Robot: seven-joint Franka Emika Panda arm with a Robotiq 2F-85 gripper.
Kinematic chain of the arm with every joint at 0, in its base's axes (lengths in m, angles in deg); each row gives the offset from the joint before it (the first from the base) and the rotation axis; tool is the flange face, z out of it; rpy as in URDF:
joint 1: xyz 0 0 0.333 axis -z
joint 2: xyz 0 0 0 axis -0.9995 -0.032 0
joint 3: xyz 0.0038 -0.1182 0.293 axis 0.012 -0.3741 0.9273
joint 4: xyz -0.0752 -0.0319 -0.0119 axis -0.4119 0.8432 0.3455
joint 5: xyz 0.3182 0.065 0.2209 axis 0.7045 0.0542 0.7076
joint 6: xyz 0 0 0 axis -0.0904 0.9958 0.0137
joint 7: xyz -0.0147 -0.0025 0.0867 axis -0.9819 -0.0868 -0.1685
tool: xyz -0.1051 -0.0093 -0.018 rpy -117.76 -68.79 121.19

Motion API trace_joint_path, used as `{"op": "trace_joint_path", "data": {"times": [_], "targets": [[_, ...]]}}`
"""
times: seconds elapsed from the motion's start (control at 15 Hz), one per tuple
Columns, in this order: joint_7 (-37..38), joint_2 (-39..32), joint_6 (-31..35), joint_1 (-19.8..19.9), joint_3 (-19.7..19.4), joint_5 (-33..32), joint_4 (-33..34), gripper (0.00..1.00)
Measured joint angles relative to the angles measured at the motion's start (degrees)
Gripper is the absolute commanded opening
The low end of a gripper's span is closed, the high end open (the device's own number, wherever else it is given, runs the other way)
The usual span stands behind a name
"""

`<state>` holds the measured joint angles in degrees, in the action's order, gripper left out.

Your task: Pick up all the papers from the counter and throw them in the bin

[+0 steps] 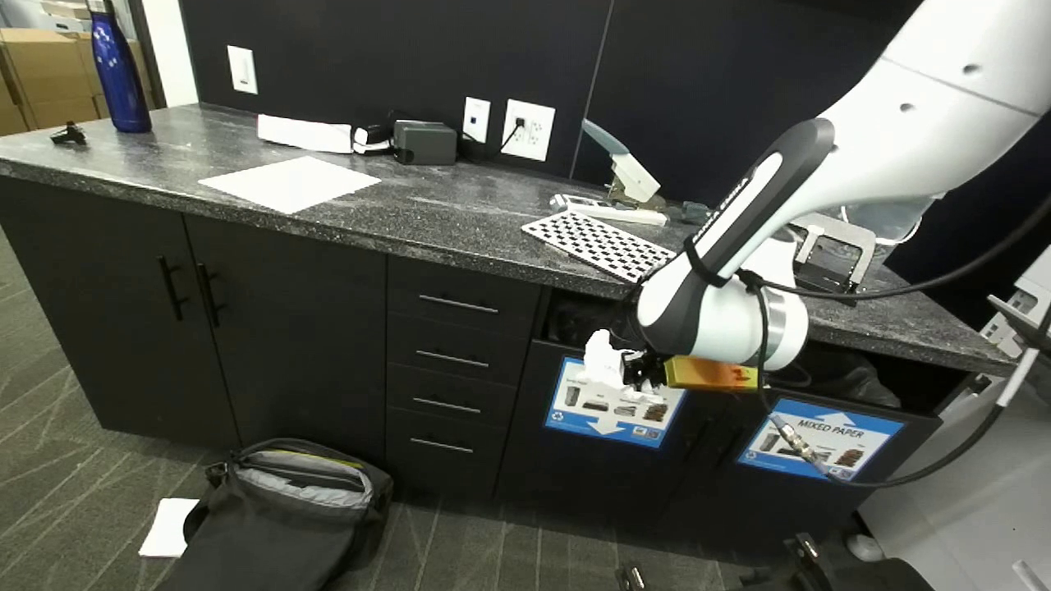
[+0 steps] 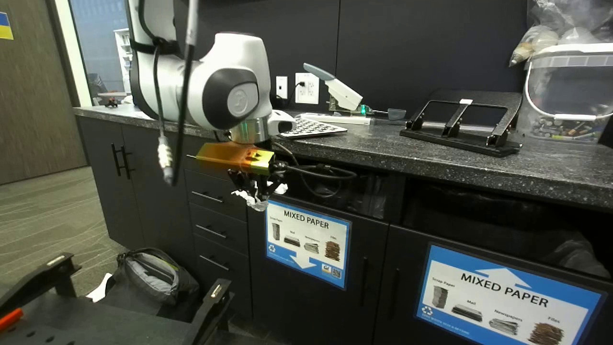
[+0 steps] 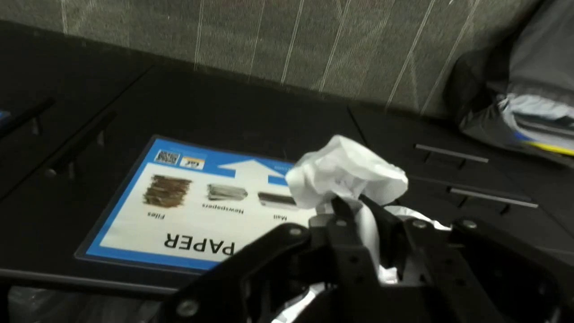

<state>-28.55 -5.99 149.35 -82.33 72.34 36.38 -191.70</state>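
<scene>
The jaws are squeezed tight on a crumpled white paper wad (image 3: 345, 172), and bits of it puff out past their ends. A see-through orange and yellow piece (image 2: 234, 157) sits just above them, at the end of the white robot arm (image 1: 920, 123). The wad hangs in the air in front of a dark bin (image 2: 306, 302), lower than the top of the grey speckled worktop (image 1: 460, 209). The bin has a blue-and-white label (image 2: 306, 244) that says MIXED PAPER. A second bin (image 2: 409, 249) with the same kind of label is right next to it. Up on the worktop lie a checkered sheet (image 1: 603, 245), near the front edge, and a flat white sheet (image 1: 291, 182). A blue bottle (image 1: 117, 74) stands at the end away from the bins.
</scene>
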Motion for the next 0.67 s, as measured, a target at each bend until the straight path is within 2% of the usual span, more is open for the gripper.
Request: {"op": "trace_joint_path", "data": {"times": [0.13, 0.33, 0.67], "targets": [[1.6, -6.1, 9.3, 1.8, 0.7, -1.5, 2.9, 0.08], [4.2, -15.0, 21.4, 2.6, -0.5, -4.8, 8.1, 0.08], [6.8, -24.1, 34.8, 2.4, -2.9, -5.9, 17.2, 0.08]]}}
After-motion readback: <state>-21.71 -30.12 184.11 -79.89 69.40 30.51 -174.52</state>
